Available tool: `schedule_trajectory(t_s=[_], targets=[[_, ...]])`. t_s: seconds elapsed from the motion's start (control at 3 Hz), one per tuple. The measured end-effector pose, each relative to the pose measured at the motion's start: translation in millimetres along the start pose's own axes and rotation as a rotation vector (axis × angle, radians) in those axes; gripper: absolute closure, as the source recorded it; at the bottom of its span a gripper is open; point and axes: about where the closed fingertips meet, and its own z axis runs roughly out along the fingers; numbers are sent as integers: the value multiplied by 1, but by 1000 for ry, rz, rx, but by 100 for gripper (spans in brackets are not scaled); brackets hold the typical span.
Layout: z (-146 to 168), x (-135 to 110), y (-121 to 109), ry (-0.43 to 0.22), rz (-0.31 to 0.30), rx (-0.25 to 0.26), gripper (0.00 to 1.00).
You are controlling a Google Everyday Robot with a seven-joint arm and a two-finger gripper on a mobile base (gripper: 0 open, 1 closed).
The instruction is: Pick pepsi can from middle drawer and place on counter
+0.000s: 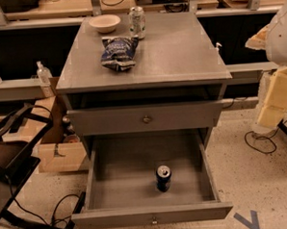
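The pepsi can point(163, 177), dark blue with a silver lid, stands upright on the floor of the middle drawer point(122, 175), right of centre and near its front. The drawer is pulled fully open, and its front panel carries a small knob. The counter point(178, 47) is the grey cabinet top above it. My gripper point(276, 102) hangs at the right edge of the view, beside the cabinet, well right of and above the can. It is far from the can and holds nothing that I can see.
On the counter lie a dark chip bag point(118, 52), a pale bowl point(104, 23) and a silver-white can point(137, 22). A closed drawer point(182, 115) sits above the open one. A black frame point(10, 157), a wooden box point(63, 156) and floor cables are at left.
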Motion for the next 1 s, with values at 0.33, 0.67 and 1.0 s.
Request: schedule_trajectory(t_s=[0.33, 0.67, 1.0], targets=[[1, 0, 0, -5, 2, 3, 0], [3, 1, 3, -25, 10, 14, 0], [55, 12, 37, -156, -9, -33, 0]])
